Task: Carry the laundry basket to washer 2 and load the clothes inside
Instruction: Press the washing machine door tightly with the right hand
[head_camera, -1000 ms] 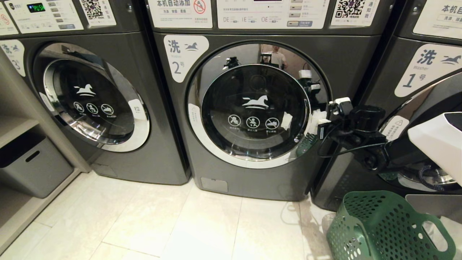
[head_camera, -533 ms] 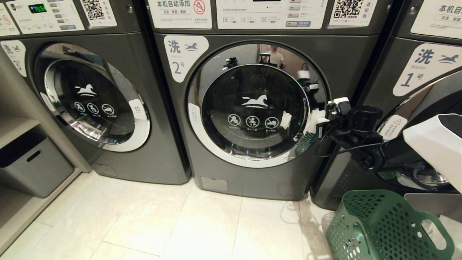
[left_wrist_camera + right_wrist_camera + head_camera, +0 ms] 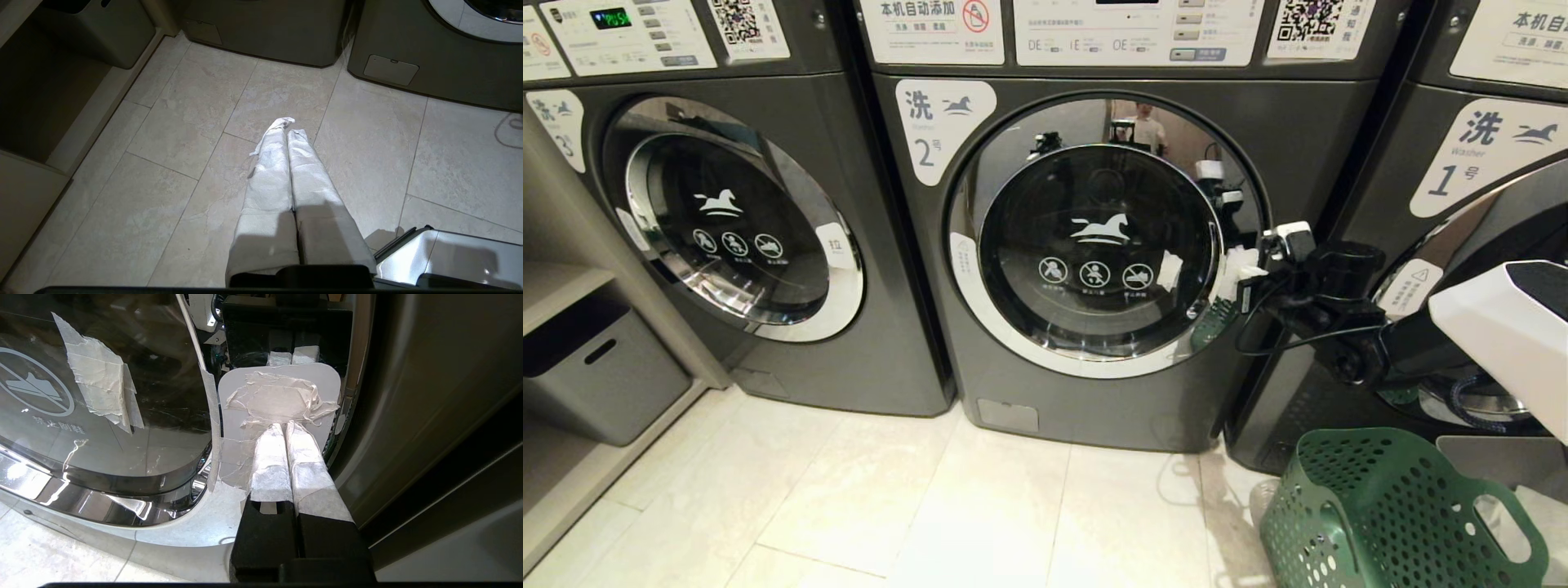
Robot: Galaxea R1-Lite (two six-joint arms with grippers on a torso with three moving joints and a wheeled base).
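Washer 2 [image 3: 1094, 245], dark grey with a white "2" label [image 3: 943, 118], stands in the middle with its round chrome-rimmed door closed. My right gripper [image 3: 1237, 273] is at the door's right rim. In the right wrist view that gripper [image 3: 284, 426] is shut, its wrapped tips against a white taped tab [image 3: 280, 396] on the rim, with nothing between the fingers. The green perforated laundry basket [image 3: 1388, 514] stands on the floor at the lower right. The clothes are out of view. My left gripper [image 3: 288, 126] is shut and empty, hanging over the floor tiles.
Washer 3 [image 3: 735, 220] stands to the left and washer 1 [image 3: 1462, 163] to the right behind my right arm. A grey solid bin [image 3: 596, 376] sits on a low shelf at far left. Pale floor tiles [image 3: 890, 506] stretch before the machines.
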